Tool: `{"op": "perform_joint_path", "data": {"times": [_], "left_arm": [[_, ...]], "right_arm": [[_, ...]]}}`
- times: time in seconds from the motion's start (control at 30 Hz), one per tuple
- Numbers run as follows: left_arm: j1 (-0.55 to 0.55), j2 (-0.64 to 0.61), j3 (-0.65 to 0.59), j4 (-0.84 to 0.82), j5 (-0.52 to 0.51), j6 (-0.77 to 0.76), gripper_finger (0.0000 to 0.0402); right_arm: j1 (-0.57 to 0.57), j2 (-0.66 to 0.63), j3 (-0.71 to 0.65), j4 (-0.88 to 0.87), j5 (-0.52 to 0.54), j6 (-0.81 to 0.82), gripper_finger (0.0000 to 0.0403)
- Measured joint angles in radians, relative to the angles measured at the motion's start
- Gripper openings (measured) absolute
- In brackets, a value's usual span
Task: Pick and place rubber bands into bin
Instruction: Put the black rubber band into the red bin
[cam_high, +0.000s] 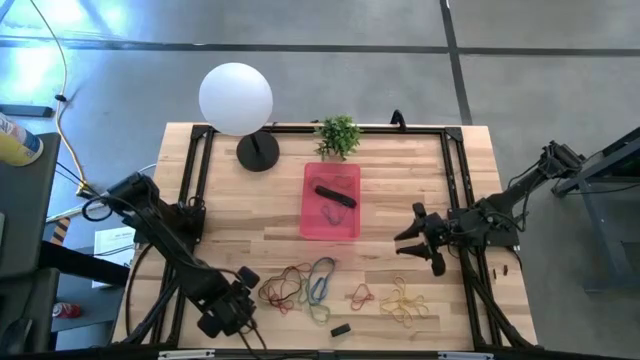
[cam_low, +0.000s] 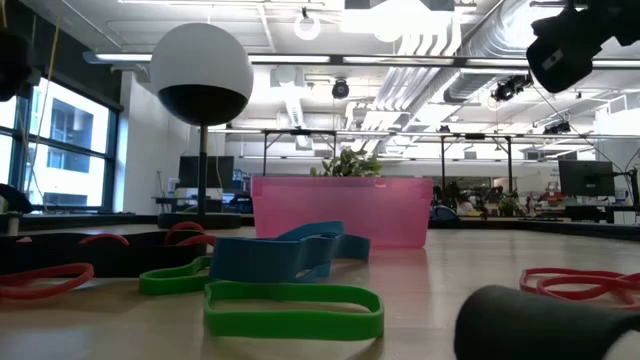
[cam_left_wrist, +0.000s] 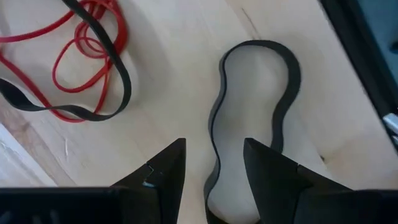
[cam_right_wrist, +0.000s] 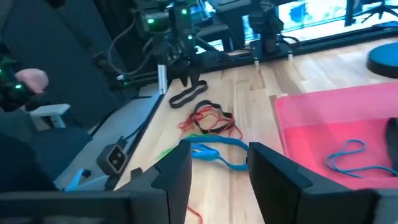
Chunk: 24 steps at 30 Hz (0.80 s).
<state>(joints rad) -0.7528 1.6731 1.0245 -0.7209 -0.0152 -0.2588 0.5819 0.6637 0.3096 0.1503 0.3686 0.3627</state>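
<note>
Left claw is spread open right over a wide black band on the desk, well off from the bin toward the near-left corner, not gripping anything yet. Right claw hangs open and empty just beside the bin's right side. Progress-wise, looks early: only a couple bands sit in the bin, while most of the rubber bands are scattered on the desk nearer the front edge.

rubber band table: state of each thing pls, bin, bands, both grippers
bin: upright on the table, a blue band and a black one inside
black rubber band: flat on the wood, loose
left gripper: open, fingers astride that band's edge
right gripper: open, empty, right of the bin
other rubber bands: loose at the near edge
</note>
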Motion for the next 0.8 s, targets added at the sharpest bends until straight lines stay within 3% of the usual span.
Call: {"op": "perform_joint_path", "data": {"times": [0.8], "left_arm": [[0.000,0.078,-0.039,0.015,0.008,-0.031,0.0143]], "right_arm": [[-0.074,0.002,0.000,-0.004,0.003,-0.004,0.0145]]}}
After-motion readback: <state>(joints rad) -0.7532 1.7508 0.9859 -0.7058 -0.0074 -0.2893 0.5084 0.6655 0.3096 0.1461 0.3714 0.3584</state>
